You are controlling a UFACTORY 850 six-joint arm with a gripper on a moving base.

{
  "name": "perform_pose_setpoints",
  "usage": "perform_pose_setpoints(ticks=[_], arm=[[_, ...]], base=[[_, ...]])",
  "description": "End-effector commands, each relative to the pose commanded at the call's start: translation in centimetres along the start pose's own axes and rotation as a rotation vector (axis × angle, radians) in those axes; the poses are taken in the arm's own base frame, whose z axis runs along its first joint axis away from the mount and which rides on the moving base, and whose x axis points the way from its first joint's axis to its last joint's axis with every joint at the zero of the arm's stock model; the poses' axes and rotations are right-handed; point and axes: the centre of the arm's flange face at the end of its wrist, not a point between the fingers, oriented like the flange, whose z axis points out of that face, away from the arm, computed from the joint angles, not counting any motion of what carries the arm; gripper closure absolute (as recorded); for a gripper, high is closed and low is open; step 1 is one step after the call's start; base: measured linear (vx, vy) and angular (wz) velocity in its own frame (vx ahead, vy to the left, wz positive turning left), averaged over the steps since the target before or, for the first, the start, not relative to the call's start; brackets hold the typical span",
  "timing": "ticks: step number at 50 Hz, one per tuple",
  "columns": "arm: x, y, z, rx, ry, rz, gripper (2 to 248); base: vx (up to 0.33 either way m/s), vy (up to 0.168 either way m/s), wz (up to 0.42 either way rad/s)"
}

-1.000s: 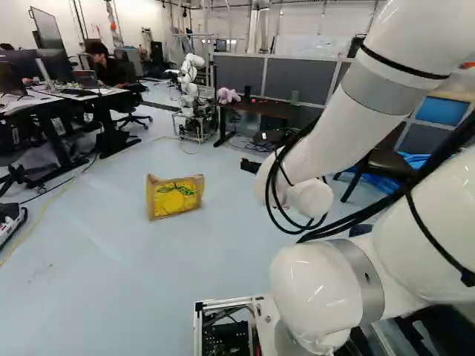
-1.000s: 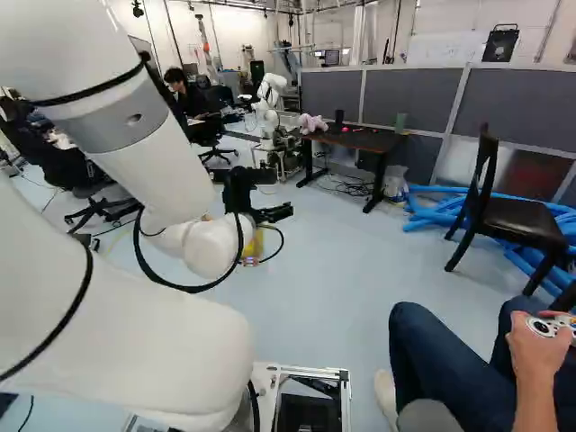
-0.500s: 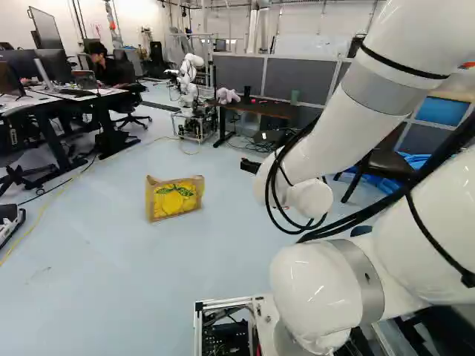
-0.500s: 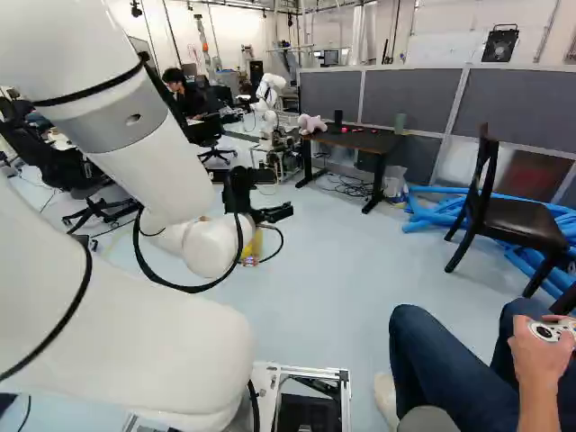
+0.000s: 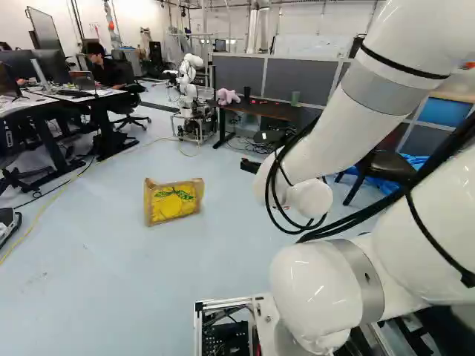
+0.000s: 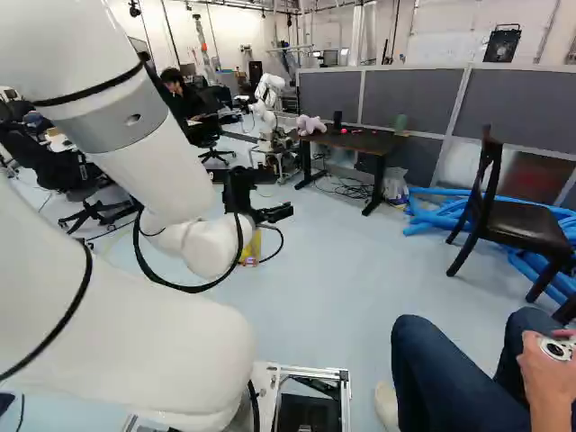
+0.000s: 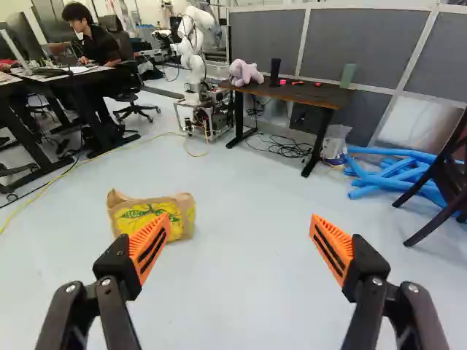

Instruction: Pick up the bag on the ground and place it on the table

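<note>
In the right base view my gripper (image 6: 274, 214) hangs at the arm's end, well above the floor. Its two fingers stand wide apart with nothing between them in the wrist view, where the gripper (image 7: 240, 219) shows fully. The yellow and brown bag (image 5: 173, 202) lies on the floor ahead of the base. In the wrist view this bag (image 7: 179, 211) is beyond one orange finger, which overlaps its lower part. A gap of floor separates the gripper from it. The dark table (image 6: 373, 141) stands farther back against the partitions, and a pink plush lies on it.
Another robot (image 7: 191, 44) stands beside the table. Blue tubes (image 6: 430, 214) and a dark chair (image 6: 517, 223) are to the table's right. A seated person's legs (image 6: 450, 378) are close at the right of the right base view. Desks (image 5: 93, 100) line the left side.
The base has moved slightly: in its views the bag and desks have shifted a little, and the chair has slid outward. The arm holds its pose, and the bag lies where it was on the floor.
</note>
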Motion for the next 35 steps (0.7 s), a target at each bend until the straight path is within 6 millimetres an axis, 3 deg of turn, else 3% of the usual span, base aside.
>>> perform_pose_setpoints(ticks=[16,35], arm=[[0.00,0.00,0.00,0.000,0.000,0.000,3],[0.00,0.00,0.00,0.000,0.000,0.000,3]], base=[[0.100,0.015,0.064],[0.112,0.040,0.184]])
